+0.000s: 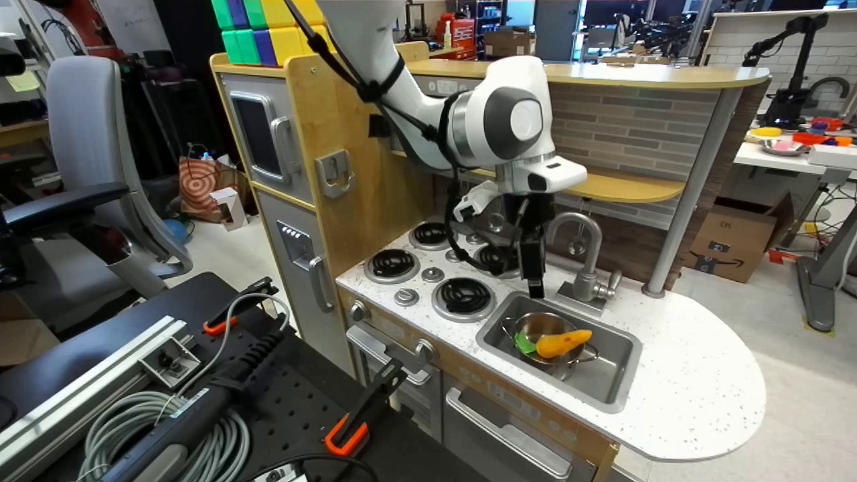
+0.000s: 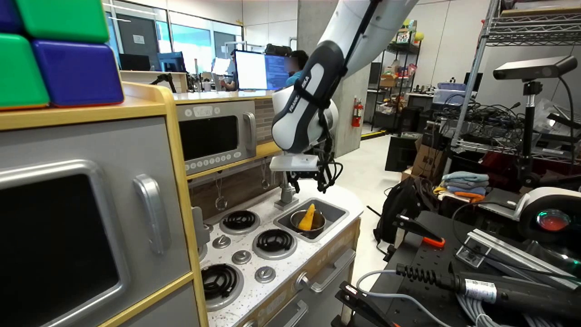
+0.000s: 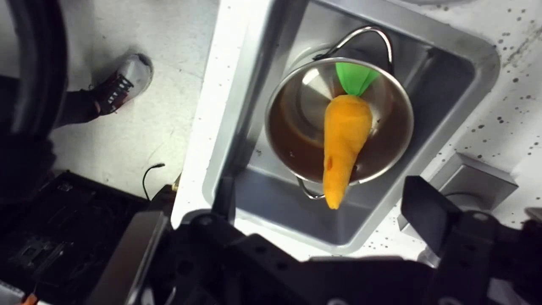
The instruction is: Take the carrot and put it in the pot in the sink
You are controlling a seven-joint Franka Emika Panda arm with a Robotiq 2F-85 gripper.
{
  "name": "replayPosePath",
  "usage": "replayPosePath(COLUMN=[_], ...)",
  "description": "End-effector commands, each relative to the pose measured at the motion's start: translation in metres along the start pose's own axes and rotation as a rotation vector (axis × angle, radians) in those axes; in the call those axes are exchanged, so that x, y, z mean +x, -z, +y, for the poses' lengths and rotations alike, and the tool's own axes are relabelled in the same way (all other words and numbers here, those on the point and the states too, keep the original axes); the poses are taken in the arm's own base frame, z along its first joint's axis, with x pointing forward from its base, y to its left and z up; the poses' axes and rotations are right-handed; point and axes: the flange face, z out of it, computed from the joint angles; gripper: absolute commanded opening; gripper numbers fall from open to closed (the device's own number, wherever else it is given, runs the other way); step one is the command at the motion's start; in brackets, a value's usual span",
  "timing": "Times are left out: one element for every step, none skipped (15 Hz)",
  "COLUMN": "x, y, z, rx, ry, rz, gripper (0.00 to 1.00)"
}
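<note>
The orange carrot lies tilted in the steel pot, its green leafy end down inside and its tip over the rim. The carrot and the pot also show in an exterior view. In the wrist view the carrot leans across the pot, its tip past the rim on the side nearer my gripper. The pot stands in the grey sink. My gripper is open and empty, above the sink, with its fingers wide apart. It also shows in an exterior view, apart from the carrot.
The grey faucet stands behind the sink, close to my gripper. Black stove burners and knobs are beside the sink. A shelf and a grey post rise behind the counter. A black table with cables stands in front.
</note>
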Motion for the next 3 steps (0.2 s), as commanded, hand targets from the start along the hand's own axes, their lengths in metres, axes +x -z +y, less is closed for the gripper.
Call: replayPosePath(x=[-0.004, -0.002, 0.000], y=[0.051, 0.060, 0.068], z=[0.042, 0.048, 0.055], rx=[-0.083, -0.123, -0.172], ry=[0.182, 0.219, 0.245], rz=[-0.012, -0.010, 0.000], gripper=[1.00, 1.00, 1.00])
